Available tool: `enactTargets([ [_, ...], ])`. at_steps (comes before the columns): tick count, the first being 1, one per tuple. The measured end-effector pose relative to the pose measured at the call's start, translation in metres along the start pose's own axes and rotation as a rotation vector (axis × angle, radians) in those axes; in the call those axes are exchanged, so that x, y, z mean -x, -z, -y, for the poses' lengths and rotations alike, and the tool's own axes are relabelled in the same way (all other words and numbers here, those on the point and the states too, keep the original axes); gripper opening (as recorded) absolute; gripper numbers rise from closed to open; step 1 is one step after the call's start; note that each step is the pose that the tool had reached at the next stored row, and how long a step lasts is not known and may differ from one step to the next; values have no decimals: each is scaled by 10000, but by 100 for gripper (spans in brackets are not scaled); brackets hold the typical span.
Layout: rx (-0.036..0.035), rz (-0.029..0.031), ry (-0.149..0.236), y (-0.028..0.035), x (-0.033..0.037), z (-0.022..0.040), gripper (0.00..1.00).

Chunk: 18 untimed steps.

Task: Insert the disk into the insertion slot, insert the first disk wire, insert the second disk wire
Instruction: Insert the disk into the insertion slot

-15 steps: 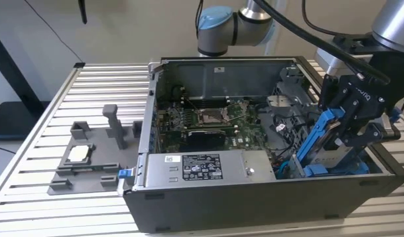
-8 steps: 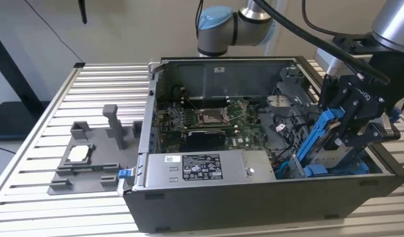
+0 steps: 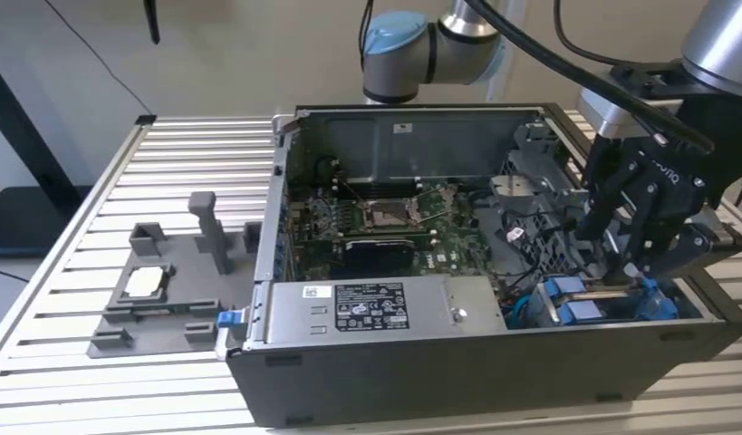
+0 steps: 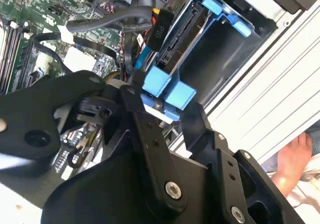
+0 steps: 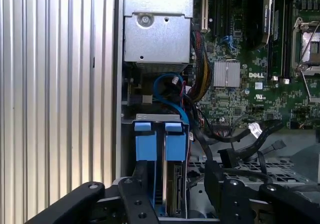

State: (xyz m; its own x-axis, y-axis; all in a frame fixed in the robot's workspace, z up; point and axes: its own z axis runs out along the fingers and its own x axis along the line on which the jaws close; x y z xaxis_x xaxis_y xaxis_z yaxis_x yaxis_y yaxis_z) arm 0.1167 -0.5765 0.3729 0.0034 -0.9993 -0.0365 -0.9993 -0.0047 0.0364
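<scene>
Claw [image 5: 175, 170] straddles the disk [image 5: 175, 191], which stands on edge in the slot [image 4: 220, 64]. Clamping state cannot be determined; the claw body hides part of the disk.

Open dark-grey computer case [image 3: 467, 381] on ribbed aluminium bench [image 3: 56, 381]; inside, green motherboard [image 3: 449, 237] and silver power-supply box [image 3: 371, 313]; grey plastic fixture [image 3: 165, 313] alongside.

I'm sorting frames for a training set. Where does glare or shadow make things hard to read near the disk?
Second wrist view: the table slats glare almost white, and the black pincer is a dark mass beside the disk. First wrist view: the slats are bright again, and the disk's blue carrier is evenly lit. Exterior view: the inside of the computer case lies in dim shadow.
</scene>
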Motion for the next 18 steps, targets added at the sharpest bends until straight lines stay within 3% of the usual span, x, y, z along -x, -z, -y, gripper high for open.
enactTargets([
  [6, -4, -30, -108, 17, 33, -2, 58],
  [13, -33, -25, -125, 208, 73, -10, 58],
  [16, -159, -1, -120, 230, 82, -10, 58],
  [18, -388, 29, -102, 229, 84, -10, 58],
])
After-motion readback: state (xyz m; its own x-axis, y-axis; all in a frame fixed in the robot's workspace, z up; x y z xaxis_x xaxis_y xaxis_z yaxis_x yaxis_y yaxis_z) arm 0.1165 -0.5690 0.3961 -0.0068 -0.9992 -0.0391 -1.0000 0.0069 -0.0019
